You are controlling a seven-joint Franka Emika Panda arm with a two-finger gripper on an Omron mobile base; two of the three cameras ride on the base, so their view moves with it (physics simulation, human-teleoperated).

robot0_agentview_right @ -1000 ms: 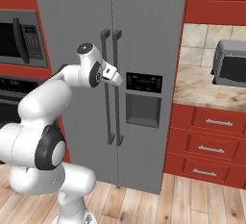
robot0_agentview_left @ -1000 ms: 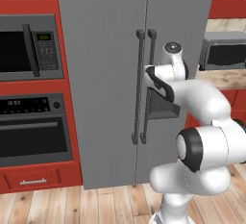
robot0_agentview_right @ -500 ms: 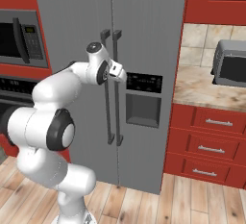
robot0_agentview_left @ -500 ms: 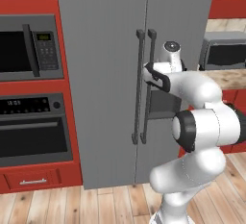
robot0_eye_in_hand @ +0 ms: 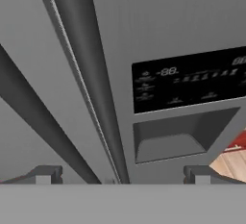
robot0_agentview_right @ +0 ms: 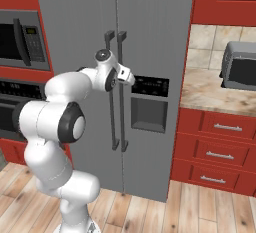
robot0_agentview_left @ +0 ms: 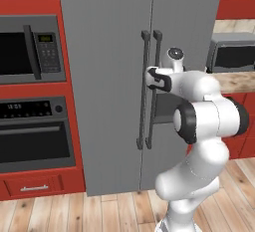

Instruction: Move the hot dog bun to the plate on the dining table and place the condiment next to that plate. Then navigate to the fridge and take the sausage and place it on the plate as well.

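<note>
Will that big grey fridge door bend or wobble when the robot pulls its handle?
Probably not. The fridge door is a tall flat slab, so it likely swings stiffly as one piece. Its handle is a long smooth bar, maybe slippery. The open gripper sits close in front of it, touching nothing yet.

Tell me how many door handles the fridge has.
2. Both are vertical bars at the middle seam of the fridge: the left door handle and the right door handle, side by side, with the open gripper close up to them.
</note>
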